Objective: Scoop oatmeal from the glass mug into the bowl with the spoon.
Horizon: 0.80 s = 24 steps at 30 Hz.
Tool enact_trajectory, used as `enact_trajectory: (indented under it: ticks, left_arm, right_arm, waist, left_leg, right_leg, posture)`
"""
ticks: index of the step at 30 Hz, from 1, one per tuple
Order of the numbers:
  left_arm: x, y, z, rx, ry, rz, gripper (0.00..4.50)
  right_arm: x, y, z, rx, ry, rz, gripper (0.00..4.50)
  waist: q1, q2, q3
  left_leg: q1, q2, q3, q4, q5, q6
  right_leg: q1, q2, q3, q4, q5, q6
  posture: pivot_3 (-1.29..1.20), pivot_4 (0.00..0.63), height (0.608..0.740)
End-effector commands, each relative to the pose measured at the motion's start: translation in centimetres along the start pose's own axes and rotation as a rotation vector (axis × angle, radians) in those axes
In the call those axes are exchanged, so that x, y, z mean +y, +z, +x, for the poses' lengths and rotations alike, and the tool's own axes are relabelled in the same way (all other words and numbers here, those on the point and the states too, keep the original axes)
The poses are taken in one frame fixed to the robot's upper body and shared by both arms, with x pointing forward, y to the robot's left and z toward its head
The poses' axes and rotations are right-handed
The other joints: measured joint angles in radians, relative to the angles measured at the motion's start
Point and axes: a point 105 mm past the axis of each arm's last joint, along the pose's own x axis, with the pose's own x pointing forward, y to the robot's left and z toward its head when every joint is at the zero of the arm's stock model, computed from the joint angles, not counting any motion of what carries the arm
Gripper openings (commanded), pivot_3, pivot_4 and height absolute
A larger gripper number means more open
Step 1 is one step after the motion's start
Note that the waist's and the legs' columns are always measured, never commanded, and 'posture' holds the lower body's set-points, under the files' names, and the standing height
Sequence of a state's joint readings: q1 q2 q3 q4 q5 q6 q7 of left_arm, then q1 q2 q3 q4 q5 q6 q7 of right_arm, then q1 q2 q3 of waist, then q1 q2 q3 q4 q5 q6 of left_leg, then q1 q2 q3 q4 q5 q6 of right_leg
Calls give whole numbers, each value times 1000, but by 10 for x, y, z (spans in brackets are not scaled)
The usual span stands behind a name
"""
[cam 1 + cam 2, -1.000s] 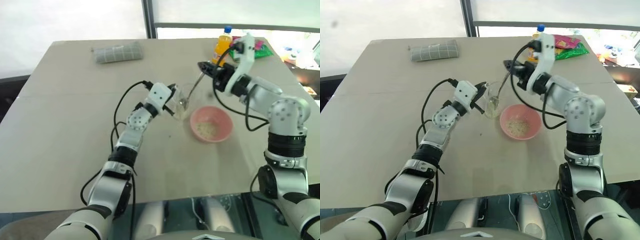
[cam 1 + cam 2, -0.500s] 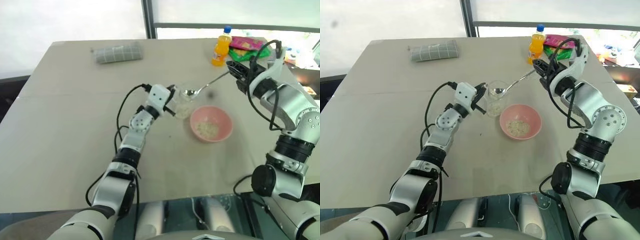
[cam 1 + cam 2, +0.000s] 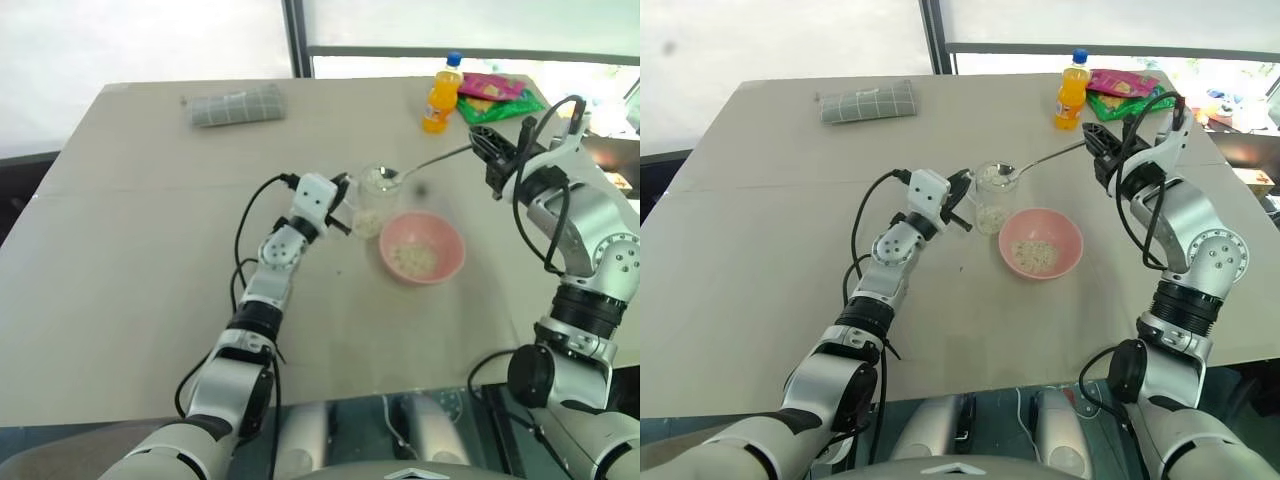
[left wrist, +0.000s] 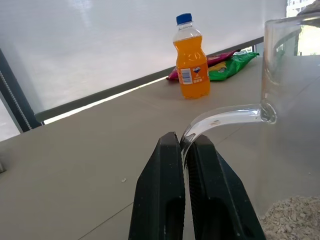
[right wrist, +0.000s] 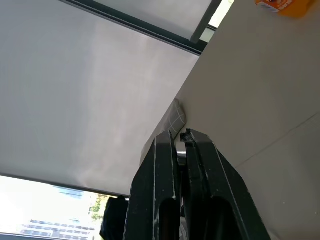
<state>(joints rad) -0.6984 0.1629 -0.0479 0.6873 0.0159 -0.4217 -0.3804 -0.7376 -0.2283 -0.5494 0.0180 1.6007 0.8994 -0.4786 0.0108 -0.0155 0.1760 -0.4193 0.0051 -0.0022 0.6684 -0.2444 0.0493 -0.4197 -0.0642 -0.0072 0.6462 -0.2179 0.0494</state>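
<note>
While level, right gripper (image 3: 1097, 139) holding spoon (image 3: 1035, 161)

The beige table (image 3: 770, 200) carries the glass mug (image 3: 991, 200), pink bowl (image 3: 1041, 243), orange bottle (image 3: 1071, 90), snack packets (image 3: 1125, 90) and folded cloth (image 3: 867, 102).

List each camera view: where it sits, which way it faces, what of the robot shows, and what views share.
Left eye view: on the head, looking forward and down at the table; both arms show, with the pink bowl.
Right eye view: beside it, same scene; the spoon hangs over the glass mug.
Left wrist view: along the left end effector, shut on the mug's handle, facing the orange bottle.
Right wrist view: along the right end effector, shut on the spoon, facing the window blind.
Shared: both wrist views and both eye views show the bottle.
</note>
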Motion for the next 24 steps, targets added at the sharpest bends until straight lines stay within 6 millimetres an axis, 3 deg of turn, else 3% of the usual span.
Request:
enact_trajectory:
  ticks: [1,13,24]
  left_arm:
    - [-1,6,0,-36,-6,8,76]
    - [1,4,-1,-28,-10,13,76]
    - [-2,-1,2,-14,-31,8,76]
  right_arm:
    - [11,4,-3,-11,51,-3,0]
    - [10,11,-7,-39,56,19,0]
    - [12,20,-25,-77,66,46,0]
  waist:
    - [0,0,0]
    - [1,0,0]
    - [1,0,0]
  left_leg:
    - [0,0,0,0,0,0]
    - [0,0,0,0,0,0]
    - [1,0,1,0,0,0]
  right_leg:
    - [0,0,0,0,0,0]
    - [0,0,0,0,0,0]
    - [0,0,1,0,0,0]
  posture:
    - [0,150,740]
    - [0,150,740]
    - [0,150,740]
